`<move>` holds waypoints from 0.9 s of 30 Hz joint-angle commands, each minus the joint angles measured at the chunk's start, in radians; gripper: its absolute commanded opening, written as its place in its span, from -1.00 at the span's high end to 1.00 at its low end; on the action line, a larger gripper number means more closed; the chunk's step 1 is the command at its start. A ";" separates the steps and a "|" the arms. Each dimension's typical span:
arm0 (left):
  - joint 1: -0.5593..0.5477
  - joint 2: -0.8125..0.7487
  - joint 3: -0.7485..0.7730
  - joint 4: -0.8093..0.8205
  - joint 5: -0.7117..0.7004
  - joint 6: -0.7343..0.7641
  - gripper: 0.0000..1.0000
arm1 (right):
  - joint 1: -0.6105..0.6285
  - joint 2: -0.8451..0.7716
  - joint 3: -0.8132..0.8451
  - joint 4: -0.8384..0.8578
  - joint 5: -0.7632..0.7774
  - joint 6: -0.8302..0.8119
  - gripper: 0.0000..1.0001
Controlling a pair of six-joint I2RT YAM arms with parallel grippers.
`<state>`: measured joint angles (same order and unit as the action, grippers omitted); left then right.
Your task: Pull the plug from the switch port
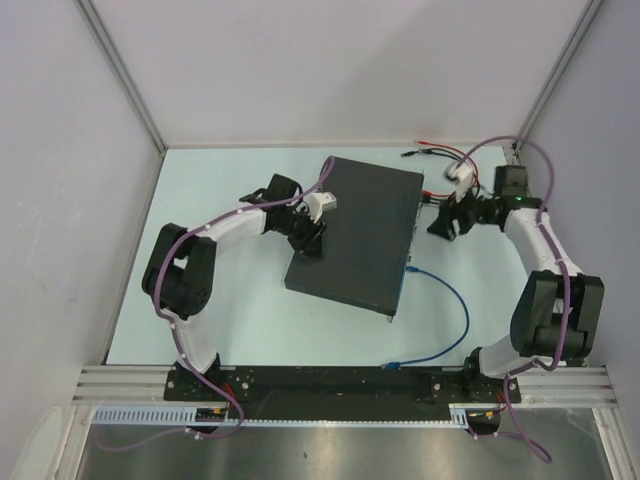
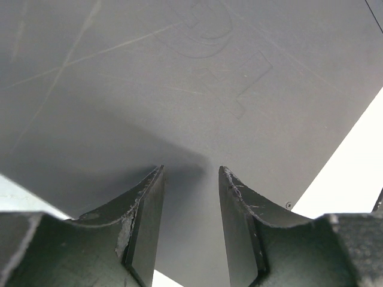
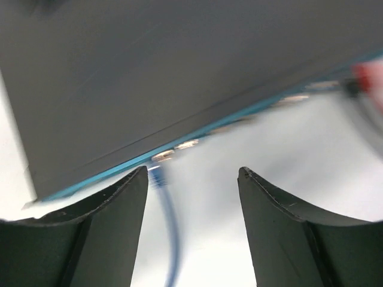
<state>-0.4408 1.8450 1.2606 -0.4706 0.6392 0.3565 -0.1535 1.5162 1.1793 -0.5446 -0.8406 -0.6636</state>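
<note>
Against the switch's (image 1: 355, 235) bluish edge, where the plug (image 1: 409, 269) is seated, the right end effector (image 3: 192, 170) is spread empty nearby, the left end effector (image 2: 191, 168) slightly parted above the top; the plug is judged small, rigid, best pinched at its body.

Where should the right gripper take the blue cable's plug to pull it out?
At the plug body, where it meets the bluish edge of the switch, coming from the right: it sticks straight out of that edge, and the blue cable loops away limp.
</note>
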 commanded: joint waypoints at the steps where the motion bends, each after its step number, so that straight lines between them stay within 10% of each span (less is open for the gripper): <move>1: 0.030 -0.004 0.022 0.062 0.014 -0.042 0.07 | 0.132 -0.034 -0.165 -0.186 0.055 -0.248 -0.34; 27: 0.091 -0.029 -0.056 0.159 0.053 -0.123 0.07 | 0.305 -0.082 -0.379 0.110 0.341 -0.166 -0.11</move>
<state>-0.3527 1.8446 1.2224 -0.3435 0.6609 0.2508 0.1562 1.4059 0.7994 -0.4934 -0.5091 -0.8169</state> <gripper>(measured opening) 0.469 0.538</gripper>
